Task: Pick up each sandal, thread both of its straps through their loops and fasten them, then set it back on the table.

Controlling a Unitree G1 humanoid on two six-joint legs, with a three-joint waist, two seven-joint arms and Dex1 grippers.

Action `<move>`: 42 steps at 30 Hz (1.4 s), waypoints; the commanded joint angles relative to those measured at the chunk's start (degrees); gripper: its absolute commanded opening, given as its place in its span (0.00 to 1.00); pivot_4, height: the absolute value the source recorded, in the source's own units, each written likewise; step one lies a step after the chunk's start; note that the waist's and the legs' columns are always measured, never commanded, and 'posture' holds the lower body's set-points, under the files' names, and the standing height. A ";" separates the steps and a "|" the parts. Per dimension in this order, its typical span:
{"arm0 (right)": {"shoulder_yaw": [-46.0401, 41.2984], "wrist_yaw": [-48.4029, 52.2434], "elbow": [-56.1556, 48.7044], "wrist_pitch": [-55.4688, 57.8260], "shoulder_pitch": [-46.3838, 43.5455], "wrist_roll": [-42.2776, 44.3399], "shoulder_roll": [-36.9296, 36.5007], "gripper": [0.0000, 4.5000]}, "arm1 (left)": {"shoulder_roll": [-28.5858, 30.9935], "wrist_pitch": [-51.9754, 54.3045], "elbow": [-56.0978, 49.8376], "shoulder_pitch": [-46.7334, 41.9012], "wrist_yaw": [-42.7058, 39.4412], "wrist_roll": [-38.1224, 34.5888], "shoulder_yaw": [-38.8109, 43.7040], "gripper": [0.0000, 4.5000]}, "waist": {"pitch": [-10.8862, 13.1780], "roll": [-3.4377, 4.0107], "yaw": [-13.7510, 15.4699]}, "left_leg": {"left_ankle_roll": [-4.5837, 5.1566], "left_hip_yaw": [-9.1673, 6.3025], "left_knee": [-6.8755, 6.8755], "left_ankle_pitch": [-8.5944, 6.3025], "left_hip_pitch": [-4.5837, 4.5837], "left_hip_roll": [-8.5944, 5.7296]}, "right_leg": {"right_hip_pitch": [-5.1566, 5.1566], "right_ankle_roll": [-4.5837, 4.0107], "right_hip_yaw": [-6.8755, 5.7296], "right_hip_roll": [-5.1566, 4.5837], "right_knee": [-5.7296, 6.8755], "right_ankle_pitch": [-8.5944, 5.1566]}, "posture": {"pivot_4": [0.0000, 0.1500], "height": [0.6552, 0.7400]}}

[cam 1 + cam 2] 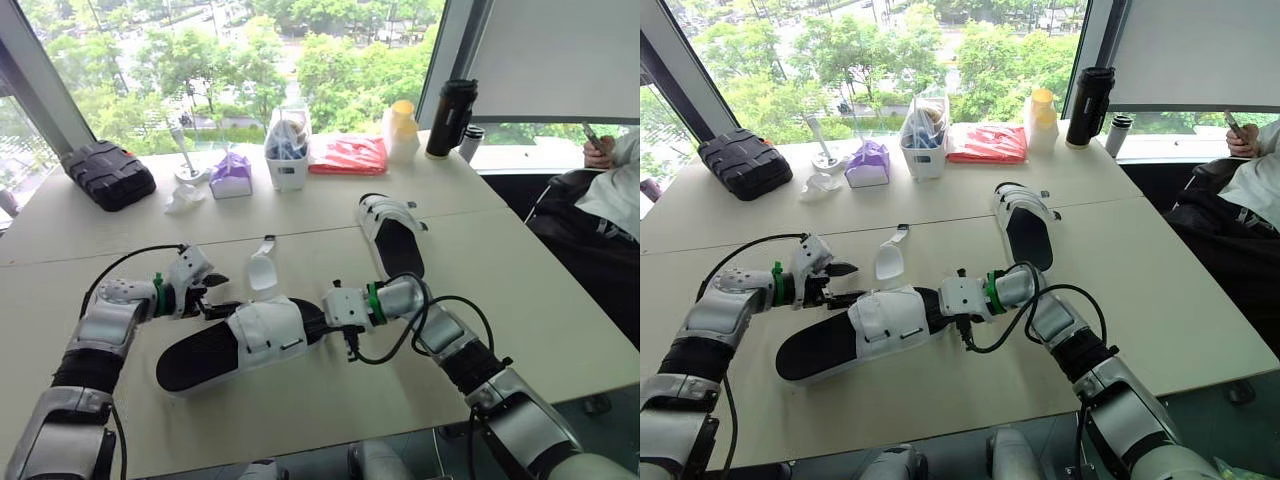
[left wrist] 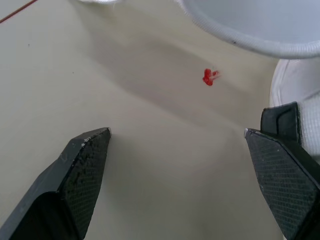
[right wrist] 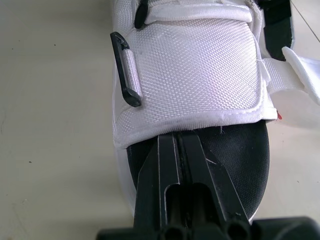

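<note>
Two sandals on the worktop (image 1: 520, 290): near sandal (image 1: 240, 345) lies between the grippers, far sandal (image 1: 392, 238) beyond the right arm. Right gripper (image 3: 177, 142) pinched closed, tips on the black footbed at the white upper's edge. Left gripper (image 1: 843, 283) spread wide just beside the near sandal, near its loose strap (image 1: 262, 270).

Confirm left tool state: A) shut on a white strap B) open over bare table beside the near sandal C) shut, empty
B: the left tool's black fingers stand wide apart over the beige table, with the white-and-black strap sandal beside one finger.
</note>
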 commanded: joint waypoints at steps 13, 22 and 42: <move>1.70 0.08 -1.72 0.73 1.54 -1.18 0.22 0.00 | -3.92 31.05 1.25 -8.48 7.33 -22.68 18.82 0.99 | 0.07 -0.11 -0.17 | -0.03 -0.05 0.01 0.01 -0.07 0.00 | -0.08 0.00 -0.02 -0.01 0.02 0.00 | 1.00 1.00; 1.54 -0.29 -1.80 1.00 1.53 -1.38 0.02 0.00 | -9.03 34.42 7.36 -11.70 11.86 -21.30 16.57 0.99 | 0.07 -0.13 -0.04 | -0.08 -0.05 0.01 0.04 -0.08 -0.01 | -0.09 -0.01 -0.02 -0.01 0.02 0.02 | 1.00 1.00; 1.54 -1.58 -1.35 1.11 1.59 -1.78 0.16 0.00 | -14.79 22.23 34.49 -26.55 20.66 -18.90 20.70 0.87 | 0.07 -0.14 -0.20 | -0.13 -0.04 0.04 0.06 -0.07 -0.02 | -0.10 0.00 -0.02 -0.02 0.04 0.03 | 1.00 1.00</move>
